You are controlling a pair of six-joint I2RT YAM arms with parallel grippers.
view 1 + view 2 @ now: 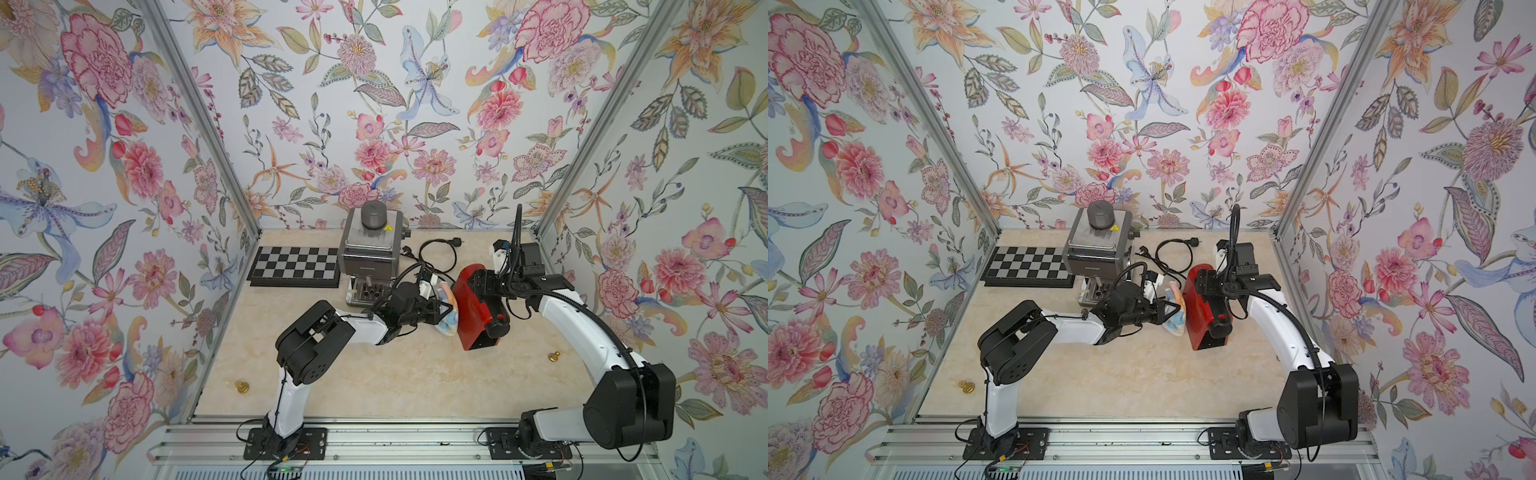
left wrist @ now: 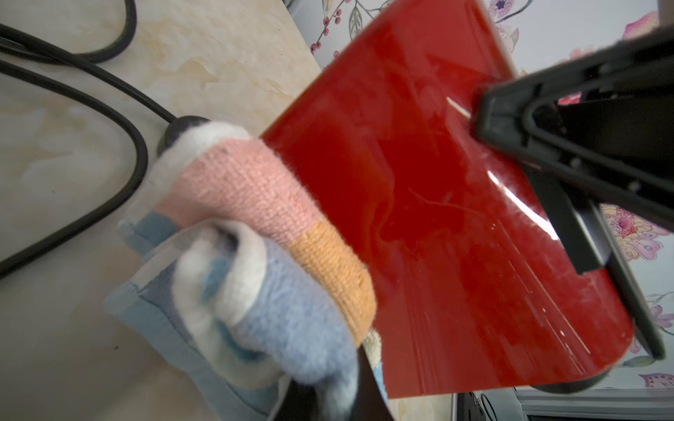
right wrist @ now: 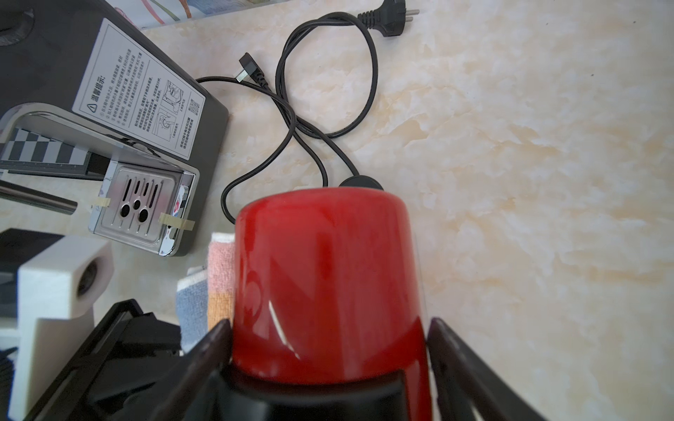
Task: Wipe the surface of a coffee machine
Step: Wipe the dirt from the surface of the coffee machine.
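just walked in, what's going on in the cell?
The left gripper is shut on a striped cloth and presses it against the side of the red machine. The right gripper straddles that machine's body with a finger on each side. Whether it actually clamps it is unclear. The grey machine stands behind, untouched.
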